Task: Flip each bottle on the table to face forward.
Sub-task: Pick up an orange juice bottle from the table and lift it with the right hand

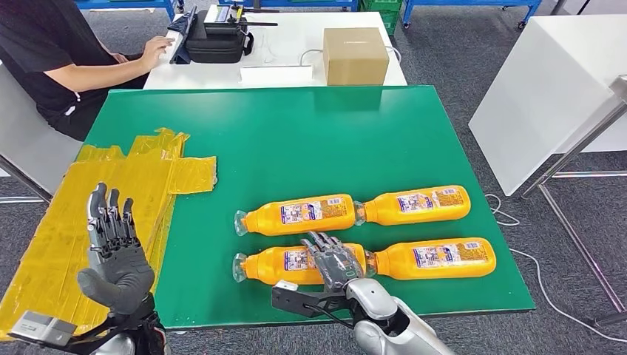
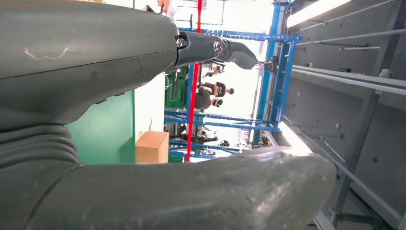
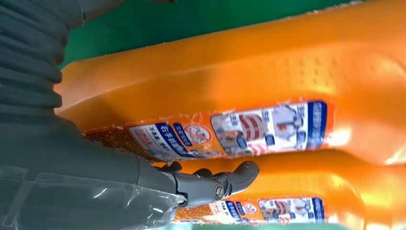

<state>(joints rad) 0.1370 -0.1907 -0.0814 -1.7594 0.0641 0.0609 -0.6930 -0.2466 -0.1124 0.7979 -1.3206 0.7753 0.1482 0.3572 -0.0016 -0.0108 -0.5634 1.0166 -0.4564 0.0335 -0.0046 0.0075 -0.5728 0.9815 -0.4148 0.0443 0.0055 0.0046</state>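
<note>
Although all four orange bottles lie on their sides on the green counter (image 1: 296, 140) with printed labels turned upward, the job looks near its end rather than finished, since the right hand (image 1: 334, 260) is laid over the near-left bottle (image 1: 285, 265). Its fingers drape across that bottle's middle, touching the plastic; whether they are actually curled around it in a grasp I cannot tell (the right wrist view shows a dark finger (image 3: 218, 182) lying between two labelled bottle bodies, not clearly clamped). The far-left bottle (image 1: 296, 214), far-right bottle (image 1: 414, 205) and near-right bottle (image 1: 436, 257) sit in two neat rows, caps toward the robot's left, apart from either hand. By the labels, those three seem already turned the right way, and the near-left one shows its label too, so what remains is probably a last adjustment or letting go. The left hand (image 1: 114, 251) is raised over the yellow taped sheet (image 1: 148, 185), fingers spread and straight, holding nothing. A person (image 1: 52, 59) sits beyond the counter.
</note>
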